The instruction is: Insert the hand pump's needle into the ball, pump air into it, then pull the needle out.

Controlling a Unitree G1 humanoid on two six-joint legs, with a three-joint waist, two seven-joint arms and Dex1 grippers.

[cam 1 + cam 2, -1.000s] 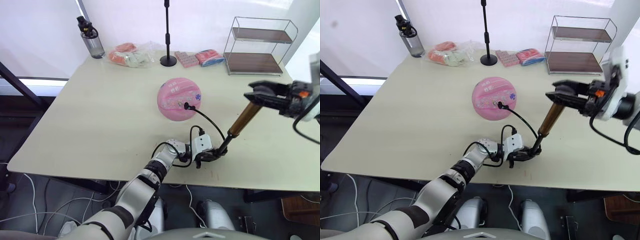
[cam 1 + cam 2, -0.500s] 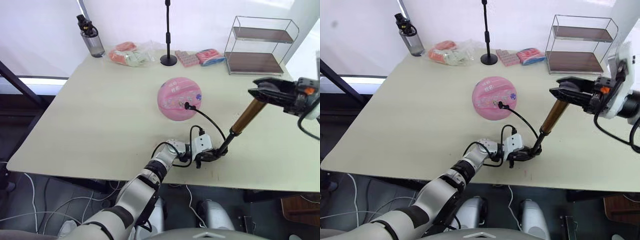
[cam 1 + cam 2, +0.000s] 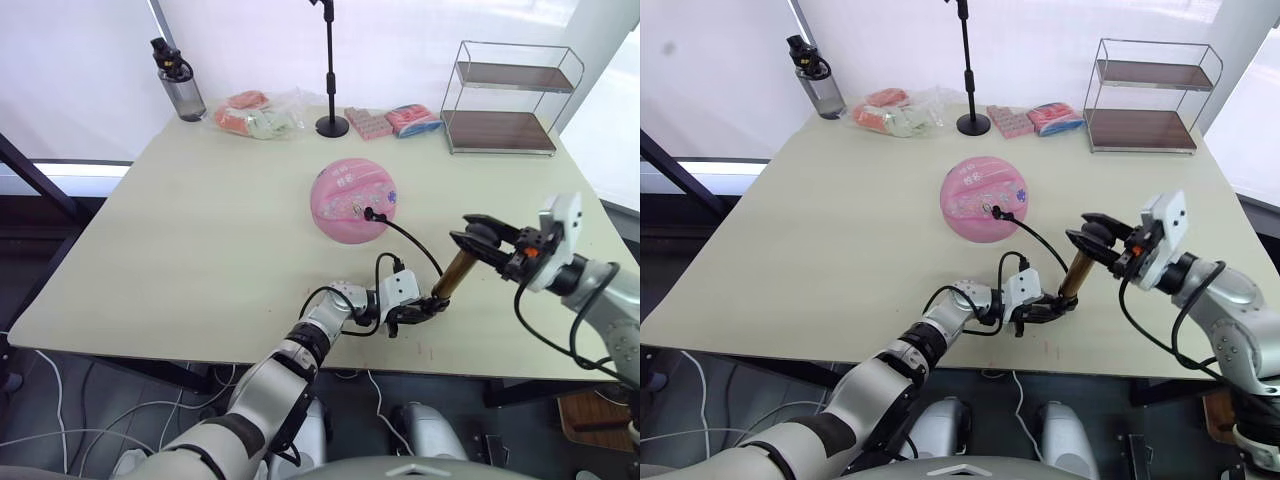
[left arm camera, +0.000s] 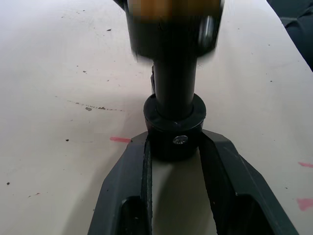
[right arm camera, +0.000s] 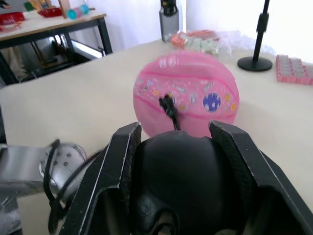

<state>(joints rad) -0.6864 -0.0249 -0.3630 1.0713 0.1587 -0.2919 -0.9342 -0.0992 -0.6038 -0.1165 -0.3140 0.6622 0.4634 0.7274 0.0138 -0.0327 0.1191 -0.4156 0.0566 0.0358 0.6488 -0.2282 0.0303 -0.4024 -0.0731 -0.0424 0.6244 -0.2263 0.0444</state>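
The ball (image 3: 351, 199) sits round and pink near the middle of the table (image 3: 180, 230); the needle (image 3: 369, 212) is in it, its black fitting pressed against the side of the ball that faces the robot, and the thin black hose curls from there down toward five o'clock; follow that hose and you reach the hand pump (image 3: 445, 279), standing tilted near the table's front edge, gold tube leaning up toward two o'clock; the left gripper (image 3: 412, 312) has its two fingers closed snugly around the black collar at the pump's foot, pinning it to the table top, and the left wrist view shows that collar wedged tight between the pads; up at the other end the right gripper (image 3: 478, 240) is wrapped over the black T-handle, fingers spread just wide enough to cup it on both sides, touching it; beyond the ball at twelve o'clock stands a microphone stand (image 3: 331, 70); a water bottle (image 3: 179, 80) at eleven; a wire shelf (image 3: 505, 98) at one o'clock.
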